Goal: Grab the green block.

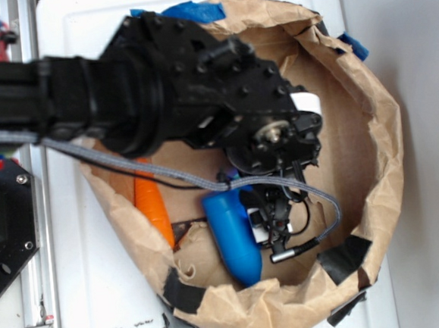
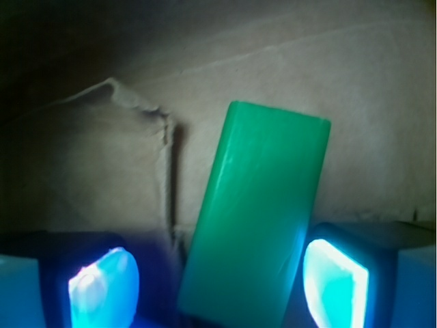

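1. Brown paper, rolled into a nest [image 1: 368,122] and taped at the rim, fills the middle of the exterior view on a white table [image 1: 100,295].
2. From the left, the black arm [image 1: 183,91] reaches down into it, beside a blue toy [image 1: 236,235] and an orange carrot [image 1: 153,203]; the block is hidden here.
3. Wrist view: the green block [image 2: 256,219] stands tilted at centre on brown paper.
4. Both pads [image 2: 102,290] of the gripper [image 2: 218,290] sit apart at the bottom corners, spread open around the block's lower end, neither clearly touching it.

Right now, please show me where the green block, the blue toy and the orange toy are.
green block [image 2: 256,219]: wrist view, middle of its flat face.
blue toy [image 1: 234,235]: exterior view, its body.
orange toy [image 1: 153,203]: exterior view, its middle.
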Available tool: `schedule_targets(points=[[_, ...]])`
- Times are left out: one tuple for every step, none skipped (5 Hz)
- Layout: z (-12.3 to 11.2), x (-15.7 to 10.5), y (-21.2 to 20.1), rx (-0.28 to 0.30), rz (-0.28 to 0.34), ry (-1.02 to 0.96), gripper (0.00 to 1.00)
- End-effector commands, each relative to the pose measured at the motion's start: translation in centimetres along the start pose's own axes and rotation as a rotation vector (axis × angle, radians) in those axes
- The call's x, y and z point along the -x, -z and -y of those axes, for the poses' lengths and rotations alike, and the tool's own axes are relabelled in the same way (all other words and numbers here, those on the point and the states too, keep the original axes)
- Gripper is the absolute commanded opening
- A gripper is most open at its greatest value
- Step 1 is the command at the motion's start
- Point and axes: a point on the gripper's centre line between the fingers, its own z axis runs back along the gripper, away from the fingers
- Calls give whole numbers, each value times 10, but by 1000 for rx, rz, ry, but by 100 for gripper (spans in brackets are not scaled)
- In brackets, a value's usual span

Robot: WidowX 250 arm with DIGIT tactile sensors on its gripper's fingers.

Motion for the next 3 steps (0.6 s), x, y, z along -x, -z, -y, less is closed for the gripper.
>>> schedule_targets(points=[[-13, -16, 4, -49, 23, -54, 100], [-15, -13, 6, -64, 27, -59, 61], [-16, -13, 5, -62, 31, -56, 0]])
